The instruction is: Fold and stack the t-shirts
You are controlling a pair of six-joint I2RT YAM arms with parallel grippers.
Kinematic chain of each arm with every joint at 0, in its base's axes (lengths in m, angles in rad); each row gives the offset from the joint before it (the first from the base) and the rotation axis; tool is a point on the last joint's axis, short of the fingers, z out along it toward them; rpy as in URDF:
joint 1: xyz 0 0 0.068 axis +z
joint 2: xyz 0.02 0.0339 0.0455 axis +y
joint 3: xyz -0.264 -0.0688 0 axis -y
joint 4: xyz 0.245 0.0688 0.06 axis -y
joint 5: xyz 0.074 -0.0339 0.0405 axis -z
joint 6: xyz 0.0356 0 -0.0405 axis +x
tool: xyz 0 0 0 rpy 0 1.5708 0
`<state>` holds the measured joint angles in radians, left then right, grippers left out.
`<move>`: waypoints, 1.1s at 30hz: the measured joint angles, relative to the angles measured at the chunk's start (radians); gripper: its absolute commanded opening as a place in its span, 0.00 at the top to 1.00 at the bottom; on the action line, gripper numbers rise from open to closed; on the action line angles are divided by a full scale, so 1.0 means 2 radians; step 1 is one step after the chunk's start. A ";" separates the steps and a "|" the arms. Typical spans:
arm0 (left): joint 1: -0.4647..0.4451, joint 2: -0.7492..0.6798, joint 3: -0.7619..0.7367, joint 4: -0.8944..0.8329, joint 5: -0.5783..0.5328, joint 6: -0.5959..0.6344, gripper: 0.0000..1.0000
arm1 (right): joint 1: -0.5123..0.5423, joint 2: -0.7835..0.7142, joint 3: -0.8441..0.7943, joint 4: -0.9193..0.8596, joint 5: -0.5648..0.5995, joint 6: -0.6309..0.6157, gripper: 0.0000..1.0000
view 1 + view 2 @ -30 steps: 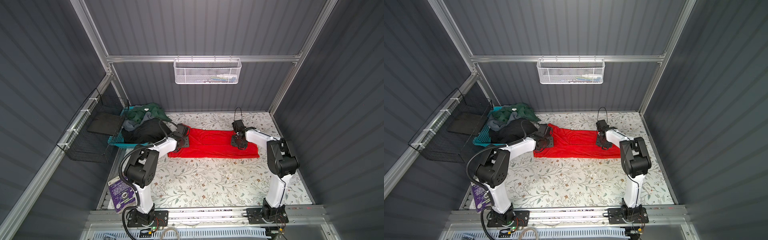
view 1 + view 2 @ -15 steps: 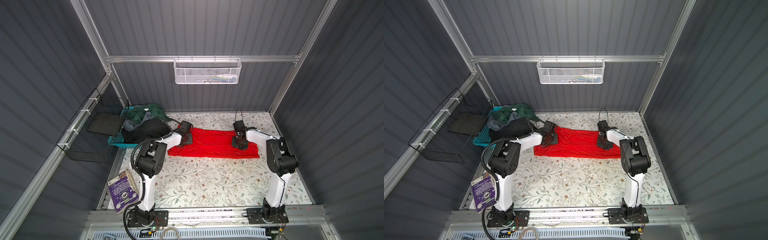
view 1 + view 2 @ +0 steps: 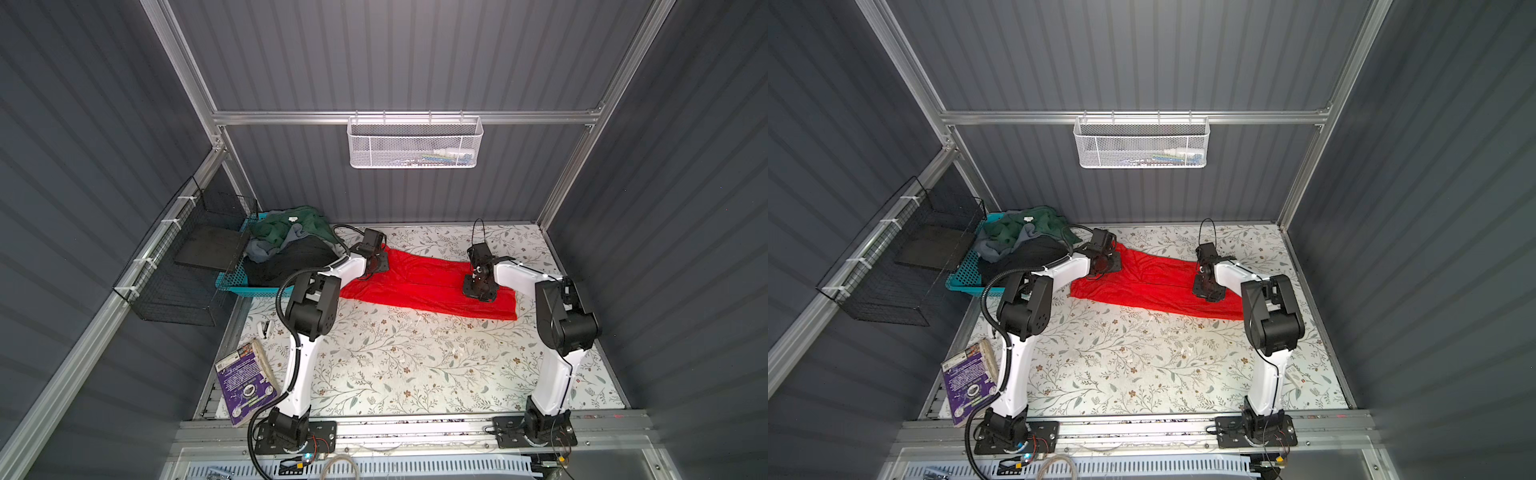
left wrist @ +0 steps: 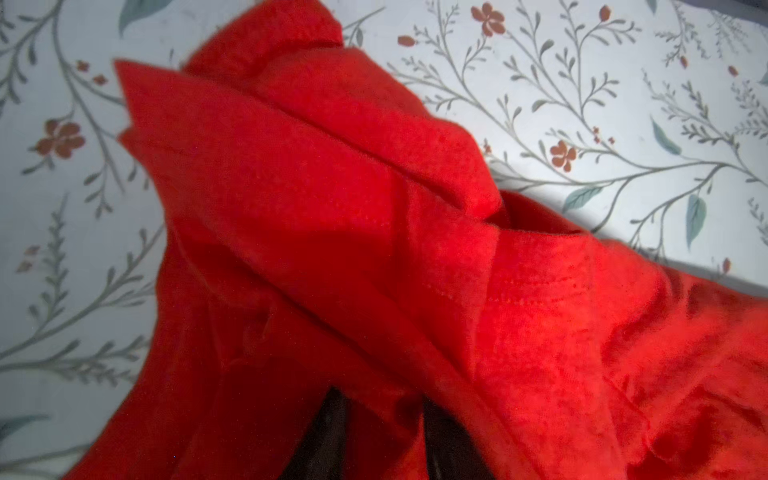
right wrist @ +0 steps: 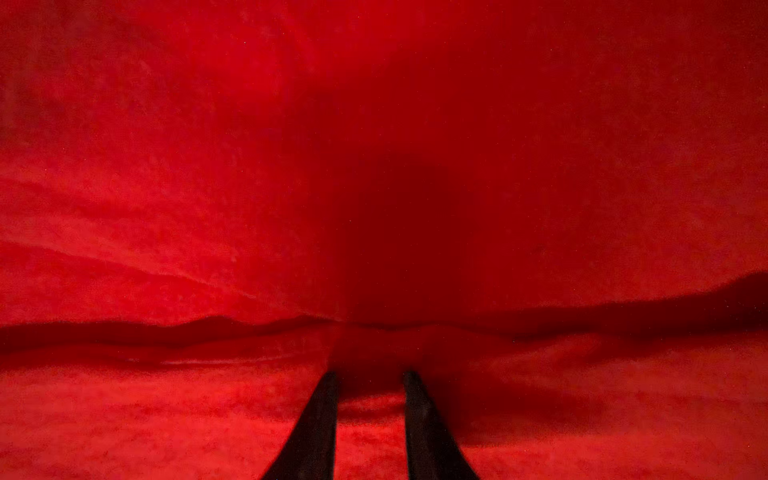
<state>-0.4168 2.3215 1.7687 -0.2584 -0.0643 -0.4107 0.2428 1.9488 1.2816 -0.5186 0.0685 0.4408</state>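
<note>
On the floral table [image 3: 415, 374], the red shirt [image 3: 424, 286] lies stretched crosswise near the back. It is folded into a long band, flat at its right end and bunched at its left. In the back left corner, just beside that bunched end, a teal basket [image 3: 232, 283] holds a loose heap. There the green shirt [image 3: 291, 222] is at the back, the grey shirt [image 3: 264, 249] lies against it and the black shirt [image 3: 291, 262] is in front. A purple book [image 3: 245, 382] leans at the front left edge, well apart from the cloth. The left gripper [image 3: 379, 266] sits at the red shirt's left end. In the left wrist view the cloth rises in folds off the table and drapes over the dark fingers [image 4: 324, 449], which are clamped on a bunch of it. The right gripper [image 3: 478, 291] points down onto the shirt near its right end. In the right wrist view its fingers [image 5: 320, 424] stand a little apart, tips on the cloth at a fold line. Whether they pinch it I cannot tell.
</note>
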 measured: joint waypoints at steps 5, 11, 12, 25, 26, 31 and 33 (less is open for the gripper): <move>0.004 0.038 0.059 -0.002 0.016 0.010 0.67 | 0.009 -0.014 -0.018 -0.002 -0.008 0.002 0.72; 0.009 0.066 0.104 -0.006 0.039 0.013 0.66 | 0.029 -0.026 -0.037 0.001 -0.012 0.010 0.73; 0.009 0.072 0.112 -0.006 0.043 0.014 0.66 | 0.033 -0.029 -0.041 0.002 -0.013 0.012 0.73; 0.013 0.098 0.148 0.006 0.098 0.026 0.63 | 0.093 -0.065 -0.090 0.025 -0.066 0.058 0.73; 0.014 0.103 0.154 0.008 0.102 0.026 0.63 | 0.097 -0.065 -0.091 0.030 -0.073 0.061 0.73; 0.023 0.118 0.172 0.020 0.121 0.026 0.62 | 0.105 -0.065 -0.094 0.042 -0.098 0.069 0.73; 0.026 0.120 0.173 0.026 0.130 0.024 0.60 | 0.109 -0.064 -0.094 0.044 -0.107 0.070 0.73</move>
<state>-0.3641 2.5618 2.1143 -0.2066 0.1951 -0.3626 0.4606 1.8210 1.0935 -0.4305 -0.1448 0.5800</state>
